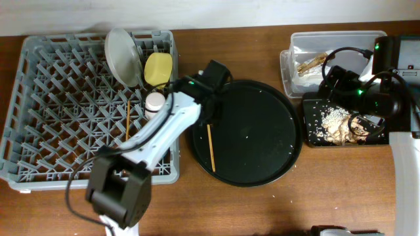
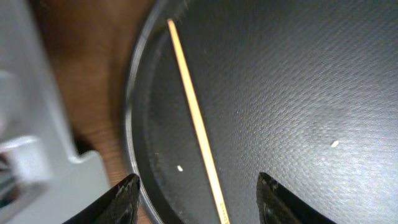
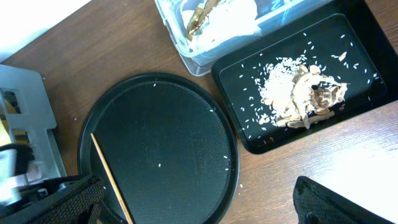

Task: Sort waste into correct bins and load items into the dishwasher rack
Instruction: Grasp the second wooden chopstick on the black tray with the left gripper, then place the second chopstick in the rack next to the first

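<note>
We see the left arm stretched from its base at the near table (image 1: 262,210) edge, up along the dishwasher rack (image 1: 59,98) side. The left gripper (image 2: 198,180) points down over the left part of the round black tray (image 1: 262,131). Its fingers (image 2: 124,199) are spread, one on each side of a chopstick (image 2: 196,124) lying flat on that tray, and nothing is pinched. We cannot tell if the tips touch the tray.

The right arm is folded over the far right side, above the two bins. The right gripper (image 3: 196,183) has its fingers (image 3: 68,202) wide apart and is empty.

In the rack, the white plate (image 1: 123,56) stands on edge and the yellow bowl (image 1: 158,69) is just beside it. A pale pink cup (image 1: 155,101) sits nearer, and a second chopstick (image 1: 127,120) lies among the pegs.

The clear tub (image 1: 289,65) holds the brown-gold wrapper (image 3: 202,15) and the white napkin (image 3: 230,18). The black rectangular tray (image 1: 312,139) sits against the tub's near side and holds the food scraps (image 3: 305,96), with grains scattered around the pile. A few crumbs are on the round tray.
</note>
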You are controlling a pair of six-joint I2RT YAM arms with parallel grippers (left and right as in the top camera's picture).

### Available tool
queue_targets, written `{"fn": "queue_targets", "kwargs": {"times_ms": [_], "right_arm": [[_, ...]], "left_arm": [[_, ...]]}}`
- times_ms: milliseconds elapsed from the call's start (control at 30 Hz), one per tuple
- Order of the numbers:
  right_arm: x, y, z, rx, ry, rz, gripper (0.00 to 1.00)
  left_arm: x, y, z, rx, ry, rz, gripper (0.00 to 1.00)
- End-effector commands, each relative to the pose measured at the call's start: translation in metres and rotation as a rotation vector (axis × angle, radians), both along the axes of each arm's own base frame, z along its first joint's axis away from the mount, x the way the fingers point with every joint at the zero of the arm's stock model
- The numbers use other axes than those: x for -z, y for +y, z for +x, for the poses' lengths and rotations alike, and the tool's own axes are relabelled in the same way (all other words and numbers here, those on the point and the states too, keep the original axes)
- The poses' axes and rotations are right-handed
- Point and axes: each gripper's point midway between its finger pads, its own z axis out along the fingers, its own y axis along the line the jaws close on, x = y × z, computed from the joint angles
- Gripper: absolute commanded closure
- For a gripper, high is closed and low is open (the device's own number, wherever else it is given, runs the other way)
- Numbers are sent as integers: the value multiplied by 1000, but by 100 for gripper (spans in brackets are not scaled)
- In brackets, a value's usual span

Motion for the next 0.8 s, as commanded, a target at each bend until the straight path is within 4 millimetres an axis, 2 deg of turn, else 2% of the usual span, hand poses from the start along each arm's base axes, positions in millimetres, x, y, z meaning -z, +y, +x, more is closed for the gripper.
{"fn": "queue_targets", "kwargs": {"times_ms": [0,133,233,300,400,533,600,667,700,767], "right_arm": [[-2,-4,1,12,-3,-14,2],[-2,-4,1,12,-4,-14,1],[-2,-4,1,11,-3,-14,2],[-2,-4,1,12,-3,-14,2],[-2,-4,1,12,-3,-14,1],[-2,-4,1,12,-3,-14,2],[-2,-4,1,11,-3,-14,1],[-2,-4,1,12,-3,-14,1],[-2,-4,1,12,-3,-14,2],[-2,-4,1,11,-3,-14,2]], "left_arm": [[30,-13,2,-75,43,-6,47],[61,-14,3,-91,82,18,54],[83,-15,1,-117,119,27,64],[88,-15,1,-132,125,26,65],[97,-21,-1,-129,146,14,74],[99,-22,-2,-125,148,16,99],[98,-22,-2,-125,148,15,99],[86,-23,-1,-112,138,12,99],[62,-28,8,-34,101,4,99],[-1,-27,30,53,0,-6,99]]}}
